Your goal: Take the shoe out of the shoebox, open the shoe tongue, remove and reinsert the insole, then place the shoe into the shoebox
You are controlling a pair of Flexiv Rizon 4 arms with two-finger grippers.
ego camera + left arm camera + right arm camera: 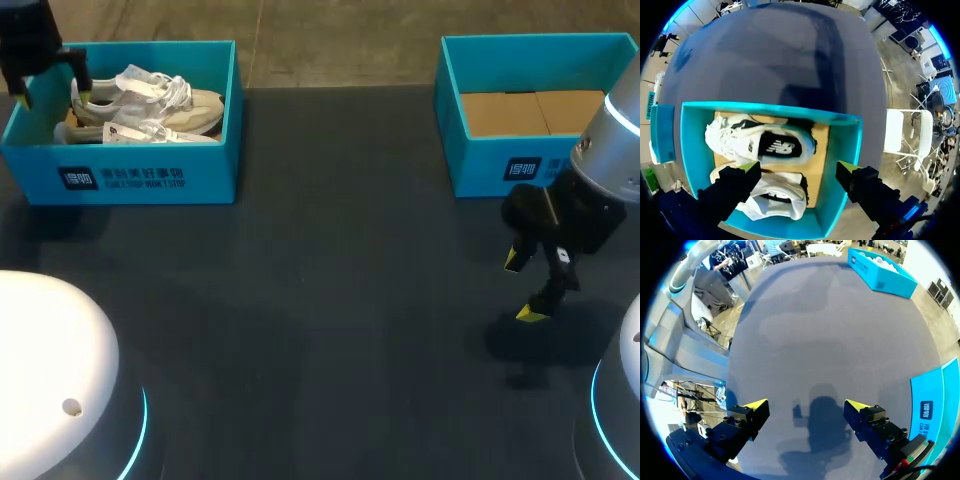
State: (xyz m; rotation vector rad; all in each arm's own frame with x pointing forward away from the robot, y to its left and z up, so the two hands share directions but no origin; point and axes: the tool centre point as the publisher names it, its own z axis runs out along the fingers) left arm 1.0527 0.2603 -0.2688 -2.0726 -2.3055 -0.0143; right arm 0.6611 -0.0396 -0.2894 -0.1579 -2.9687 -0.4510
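Dark grey counter [330, 300], matte. At 2 o'clock: a second teal box [480, 160], open-topped (brown cardboard [530, 112] lining its floor), set near the counter's far edge.

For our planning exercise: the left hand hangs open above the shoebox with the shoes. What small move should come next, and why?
Probably lower the left hand straight down onto the white mesh trainer beneath it. Its fingers stand open above the teal cardboard shoebox, touching nothing, and both trainers lie inside, so none is out yet.
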